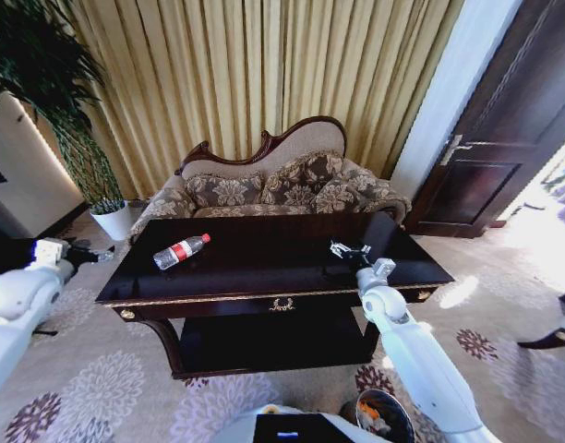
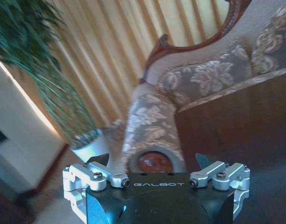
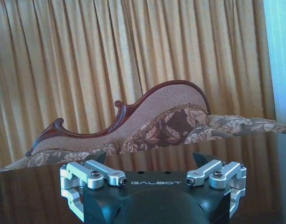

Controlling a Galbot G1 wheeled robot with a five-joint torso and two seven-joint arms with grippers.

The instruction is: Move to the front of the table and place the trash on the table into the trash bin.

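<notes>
Right end effector (image 1: 349, 249) open over table (image 1: 264, 277); bottle (image 1: 181, 251) lying, cap toward back right.

I see the dark glossy bench (image 1: 264, 268) with one clear bottle (image 1: 181, 251) lying on its side toward the left of the top, red label and cap showing.

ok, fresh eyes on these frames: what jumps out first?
The dark glossy table in the middle, with a clear plastic bottle lying on its side toward the left. The right gripper sits low over the tabletop's right part; the left gripper hangs off the table's left end. An ornate sofa stands behind.
</notes>
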